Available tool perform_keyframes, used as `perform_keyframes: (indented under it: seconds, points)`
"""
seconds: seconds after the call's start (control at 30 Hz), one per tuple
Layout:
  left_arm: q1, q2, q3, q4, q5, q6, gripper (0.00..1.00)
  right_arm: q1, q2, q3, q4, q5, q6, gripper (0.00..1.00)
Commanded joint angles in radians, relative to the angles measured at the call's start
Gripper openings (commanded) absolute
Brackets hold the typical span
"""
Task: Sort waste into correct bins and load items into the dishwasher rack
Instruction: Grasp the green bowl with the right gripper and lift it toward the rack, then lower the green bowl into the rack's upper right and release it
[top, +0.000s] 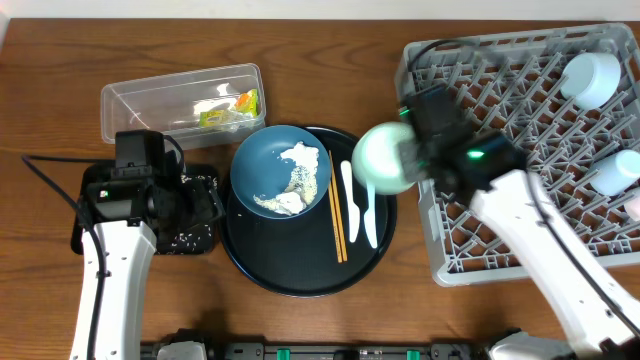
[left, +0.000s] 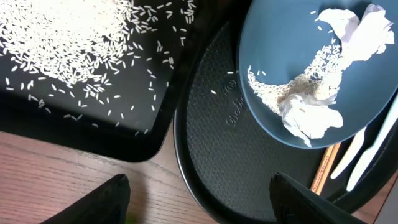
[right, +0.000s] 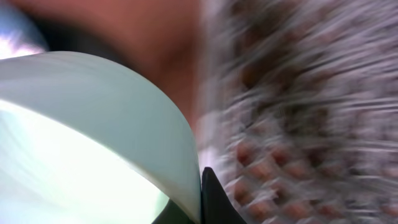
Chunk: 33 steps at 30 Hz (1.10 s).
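My right gripper (top: 408, 150) is shut on the rim of the pale green bowl (top: 383, 158) and holds it in the air at the left edge of the grey dishwasher rack (top: 500, 90); the bowl fills the left part of the blurred right wrist view (right: 93, 124). The dark blue plate (top: 262, 160) holds crumpled white tissue (top: 296, 158) and rice (left: 314, 68). Two orange chopsticks (top: 337, 215) and two white utensils (top: 358, 200) lie beside it. My left gripper (left: 199, 199) is open and empty, hovering between the shallow black tray (left: 81, 118), which is strewn with rice, and the round tray.
The plate, chopsticks and utensils rest on a large round black tray (top: 300, 275). The clear tub (top: 135, 100) at the back left holds a yellow-green wrapper (top: 228, 108). A white cup (top: 590, 75) and a light blue cup (top: 618, 170) sit in the rack.
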Motion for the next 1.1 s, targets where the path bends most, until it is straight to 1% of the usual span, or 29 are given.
perform_keyframes:
  seconds: [0.0,0.1,0.33,0.47,0.6,0.8,1.07]
  points:
    - [0.004,0.004,0.020,-0.003,-0.013,0.002,0.73,-0.089,-0.016,0.013,0.090,0.272,-0.110,0.01]
    - [0.004,0.004,0.020,-0.003,-0.013,0.002,0.73,-0.164,-0.007,0.013,0.222,0.362,-0.196,0.01]
    - [0.004,0.004,0.020,-0.003,-0.013,0.002,0.73,-0.343,0.068,0.013,0.605,0.568,-0.378,0.01]
    - [0.004,0.004,0.020,-0.003,-0.013,0.002,0.73,-0.411,0.147,0.013,0.764,0.667,-0.494,0.01]
    - [0.004,0.004,0.020,-0.002,-0.013,0.002,0.73,-0.465,0.239,0.013,0.910,0.756,-0.579,0.01]
    - [0.004,0.004,0.020,-0.003,-0.013,0.001,0.74,-0.532,0.360,0.013,1.052,0.832,-0.601,0.01]
    - [0.004,0.004,0.020,-0.002,-0.012,0.001,0.73,-0.540,0.481,0.013,1.069,0.831,-0.601,0.01]
